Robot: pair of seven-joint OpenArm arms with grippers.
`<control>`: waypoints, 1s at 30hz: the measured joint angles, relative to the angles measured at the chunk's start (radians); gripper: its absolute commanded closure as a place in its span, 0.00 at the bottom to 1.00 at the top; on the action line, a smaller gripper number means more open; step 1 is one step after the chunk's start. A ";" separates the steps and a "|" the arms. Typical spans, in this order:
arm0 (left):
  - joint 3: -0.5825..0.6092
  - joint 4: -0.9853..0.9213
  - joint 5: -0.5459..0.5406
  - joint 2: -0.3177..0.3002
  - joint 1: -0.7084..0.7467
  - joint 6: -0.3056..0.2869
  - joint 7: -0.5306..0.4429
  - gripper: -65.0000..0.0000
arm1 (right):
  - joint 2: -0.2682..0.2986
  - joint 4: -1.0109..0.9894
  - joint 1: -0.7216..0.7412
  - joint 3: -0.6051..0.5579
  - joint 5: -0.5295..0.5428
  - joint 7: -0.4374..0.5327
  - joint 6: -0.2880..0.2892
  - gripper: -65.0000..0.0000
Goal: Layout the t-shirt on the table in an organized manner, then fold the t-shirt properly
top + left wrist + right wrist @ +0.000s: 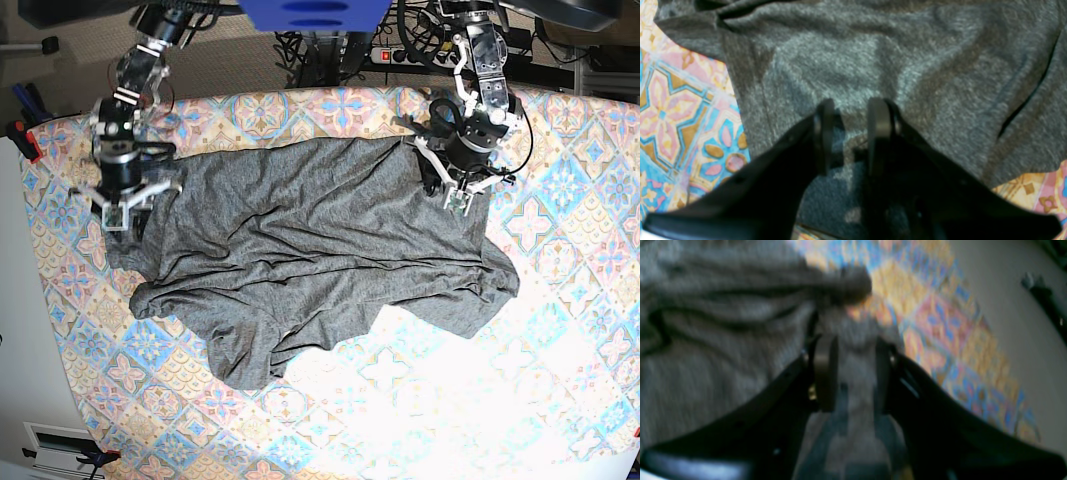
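Our left fingers [850, 133] and right fingers [851, 373] each hover part open over a far corner of the t-shirt [310, 260], which stretches left-to-right between them across the counter [560, 350].

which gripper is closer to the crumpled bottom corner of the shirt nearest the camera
Right. The right gripper sits at the t-shirt's side edge, more directly above that crumpled corner. The left gripper is at the far opposite top edge.

In the base view the t-shirt [300, 250] lies across the upper middle of the bench [560, 330]. The right claw [118, 215] sits over its upper-left edge, the left claw [460, 200] over its upper-right edge.
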 measured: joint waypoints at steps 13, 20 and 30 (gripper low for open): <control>0.000 0.000 0.000 0.000 0.032 0.000 0.000 0.74 | 0.000 0.000 -0.030 -0.001 0.000 0.013 -0.001 0.72; 0.019 0.000 0.000 -0.003 0.041 0.006 0.000 0.74 | -0.003 0.023 -0.028 -0.001 0.000 0.019 -0.001 0.72; 0.066 0.000 0.000 -0.002 0.060 0.003 0.000 0.74 | -0.016 0.062 -0.044 -0.002 0.001 0.018 -0.001 0.72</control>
